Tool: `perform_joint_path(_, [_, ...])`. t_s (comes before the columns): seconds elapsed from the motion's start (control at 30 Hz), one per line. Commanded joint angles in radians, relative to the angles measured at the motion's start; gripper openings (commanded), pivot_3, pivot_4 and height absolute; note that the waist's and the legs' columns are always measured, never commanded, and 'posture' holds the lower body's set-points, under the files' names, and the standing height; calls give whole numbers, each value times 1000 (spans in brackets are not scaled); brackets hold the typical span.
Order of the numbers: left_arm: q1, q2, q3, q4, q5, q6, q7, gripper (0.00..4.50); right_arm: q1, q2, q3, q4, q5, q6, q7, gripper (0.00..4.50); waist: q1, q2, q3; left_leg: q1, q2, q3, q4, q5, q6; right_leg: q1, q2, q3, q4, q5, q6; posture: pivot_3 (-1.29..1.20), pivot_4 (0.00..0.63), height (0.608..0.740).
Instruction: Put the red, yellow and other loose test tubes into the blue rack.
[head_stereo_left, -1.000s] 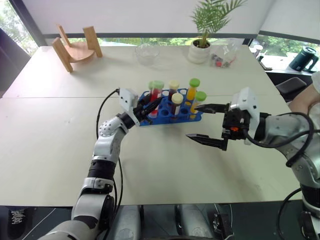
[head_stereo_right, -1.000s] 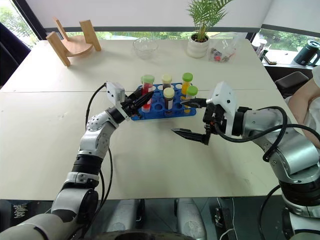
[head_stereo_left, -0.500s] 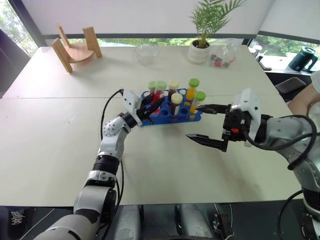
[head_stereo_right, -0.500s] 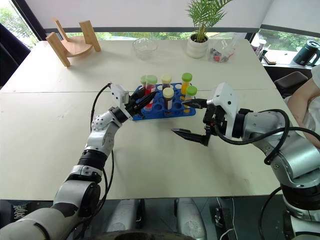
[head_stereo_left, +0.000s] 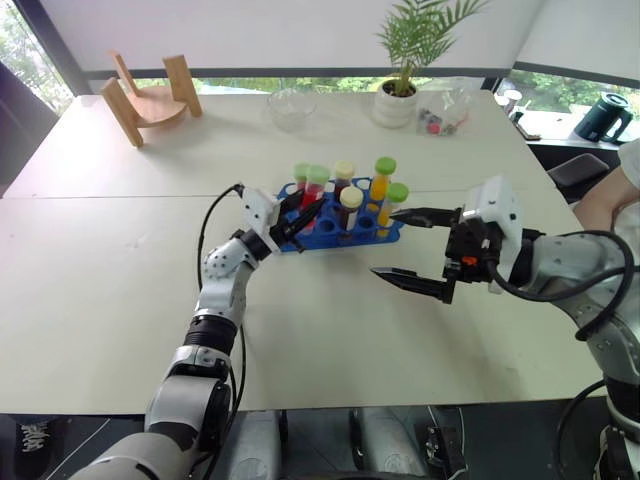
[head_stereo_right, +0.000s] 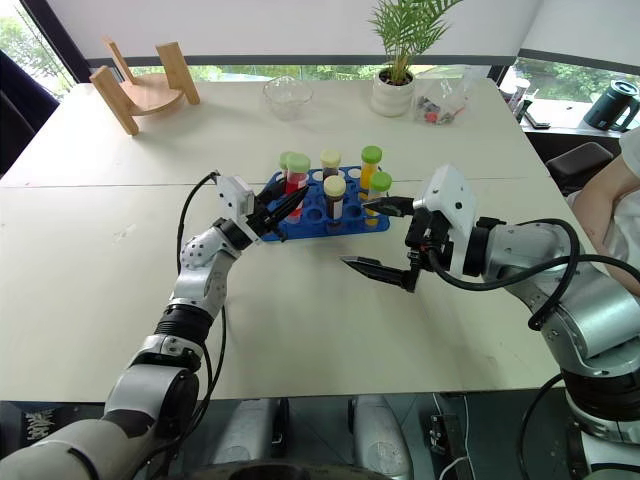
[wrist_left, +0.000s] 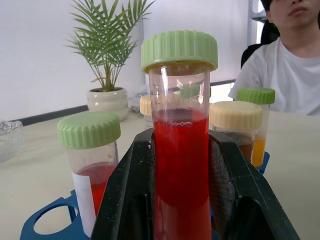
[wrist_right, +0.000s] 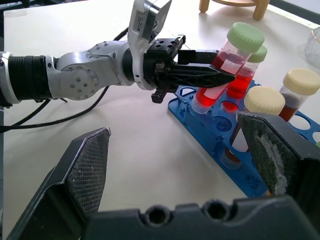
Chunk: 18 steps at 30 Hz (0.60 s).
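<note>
Altogether six tubes at the blue rack — one clamped in left claw.

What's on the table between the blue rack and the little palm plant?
Nothing: in the left eye view the stretch of white table between the blue rack and the potted palm is bare.

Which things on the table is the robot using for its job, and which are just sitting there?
For the job:
- blue rack
- red test tube, in the left gripper
- the other tubes standing in the rack

Just lying about:
- potted plant
- glass bowl
- wooden stand
- plastic bag
</note>
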Motion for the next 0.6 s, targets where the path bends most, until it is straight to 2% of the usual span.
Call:
perform_joint_path(0.03, [17, 16, 2, 50, 20, -15, 11, 825, -18, 0, -16, -31, 12, -7, -6, 4500, 1, 0, 0, 0, 0, 0, 0, 0, 0, 1, 0, 0, 0, 0, 0, 0, 150, 740])
perform_joint_path(0.6, [-60, -27, -2, 189, 24, -78, 9, 825, -14, 3, -14, -53, 25, 4, -35, 4500, 5, 0, -1, 1, 0, 0, 0, 0, 0, 1, 0, 0, 0, 0, 0, 0, 150, 740])
